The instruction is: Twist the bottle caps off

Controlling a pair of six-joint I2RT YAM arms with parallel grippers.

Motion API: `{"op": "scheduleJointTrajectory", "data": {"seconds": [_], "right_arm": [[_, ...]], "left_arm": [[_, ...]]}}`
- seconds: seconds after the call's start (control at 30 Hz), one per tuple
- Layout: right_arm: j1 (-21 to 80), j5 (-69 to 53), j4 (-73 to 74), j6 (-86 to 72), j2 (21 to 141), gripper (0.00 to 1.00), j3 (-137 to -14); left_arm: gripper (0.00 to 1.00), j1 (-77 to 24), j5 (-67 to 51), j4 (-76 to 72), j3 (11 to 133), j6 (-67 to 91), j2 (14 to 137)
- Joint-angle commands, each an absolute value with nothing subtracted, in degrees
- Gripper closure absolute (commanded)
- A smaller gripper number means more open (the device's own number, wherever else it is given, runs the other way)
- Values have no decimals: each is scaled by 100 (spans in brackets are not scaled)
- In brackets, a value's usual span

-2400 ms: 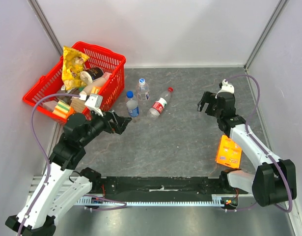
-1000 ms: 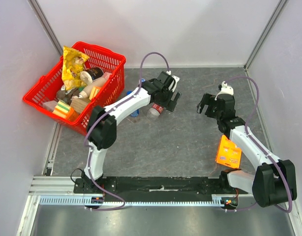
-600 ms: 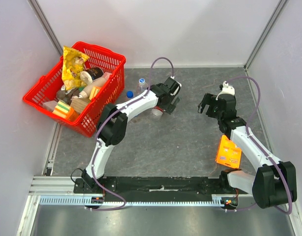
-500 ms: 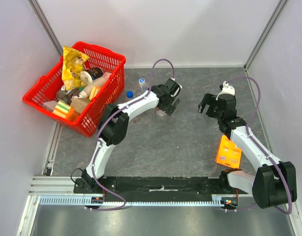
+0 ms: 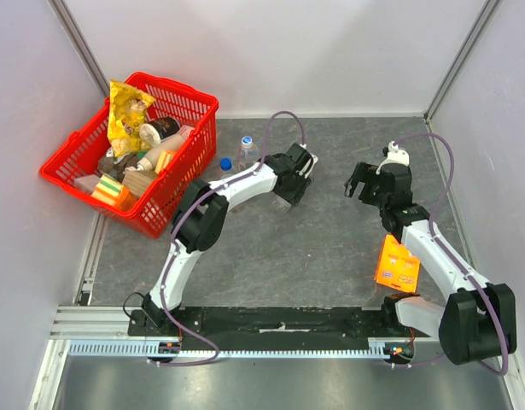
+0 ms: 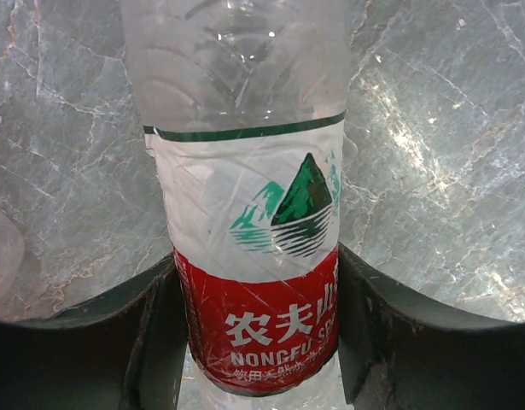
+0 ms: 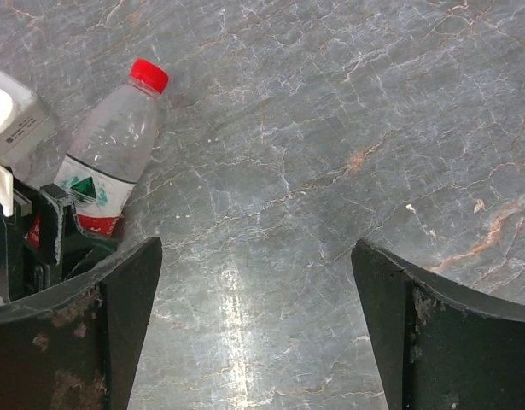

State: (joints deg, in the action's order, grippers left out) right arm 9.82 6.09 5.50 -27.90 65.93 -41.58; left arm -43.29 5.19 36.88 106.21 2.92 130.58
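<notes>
The red-labelled bottle lies on the grey table, and my left gripper is shut on its labelled body, one finger pressed to each side. In the right wrist view the same bottle shows its red cap screwed on and pointing away from the left gripper. From above, the left gripper hides most of that bottle. A pale-labelled bottle stands upright behind the left arm, and the blue cap of another bottle shows beside it. My right gripper hovers open to the right, jaws wide over bare table.
A red basket full of snacks stands at the back left. An orange packet lies by the right arm. White walls close in the table at the back and on both sides.
My left arm swung from the basket side to the red-labelled bottle and its jaws closed on the bottle's body. The right arm stayed where it was.
</notes>
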Motion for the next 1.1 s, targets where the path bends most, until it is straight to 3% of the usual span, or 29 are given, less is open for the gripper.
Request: {"op": "scheduleJointTrajectory", "data": {"seconds": [0.0, 0.3, 0.43, 0.8, 1.07], "right_arm": [[923, 598, 650, -2742, 6311, 2, -4297], [905, 18, 1054, -2733, 6179, 2, -5141], [923, -885, 1099, -2803, 6284, 2, -5571], [984, -2846, 354, -3443, 6503, 2, -5837], [2362, -3410, -1010, -4192, 7215, 2, -5528]], "left_arm": [[46, -4509, 255, 3305, 10188, 510, 12482], [47, -4518, 211, 3735, 9651, 457, 10707], [47, -4518, 176, 4051, 9405, 369, 9881], [44, -4509, -360, 4219, 7253, 896, 7210], [44, -4509, -984, 3516, 5504, 1765, 5671]]}}
